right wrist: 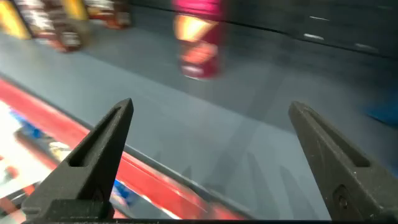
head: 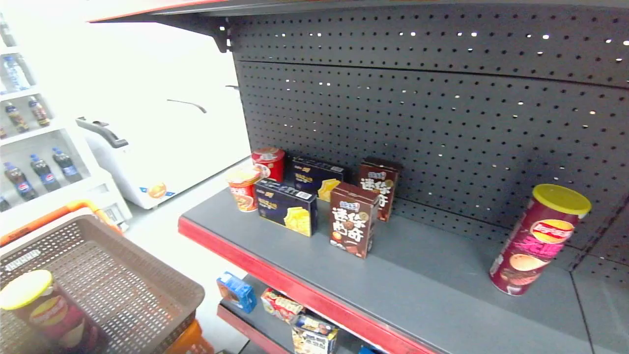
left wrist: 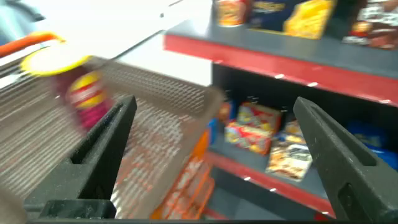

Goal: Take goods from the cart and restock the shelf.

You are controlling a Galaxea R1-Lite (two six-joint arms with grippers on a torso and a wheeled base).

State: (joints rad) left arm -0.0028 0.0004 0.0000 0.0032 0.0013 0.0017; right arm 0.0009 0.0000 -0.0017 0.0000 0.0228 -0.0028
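A maroon chip can with a yellow lid [head: 538, 239] stands upright at the right of the grey shelf [head: 432, 290]; the right wrist view has this can [right wrist: 199, 37] beyond my open right gripper [right wrist: 214, 155], which hangs off the shelf's red front edge [right wrist: 149, 174]. A second chip can [head: 46, 312] stands in the brown cart basket [head: 123, 290]. My left gripper [left wrist: 214, 155] is open and holds nothing, a short way from that can [left wrist: 78, 87] in the basket [left wrist: 149, 124].
Two cup noodles [head: 255, 177], two dark blue boxes [head: 287, 204] and two brown boxes [head: 354, 219] stand at the shelf's left. Snack packs [head: 280, 305] lie on the lower shelf. A white chest freezer [head: 162, 142] and a drinks cooler [head: 29, 147] stand to the left.
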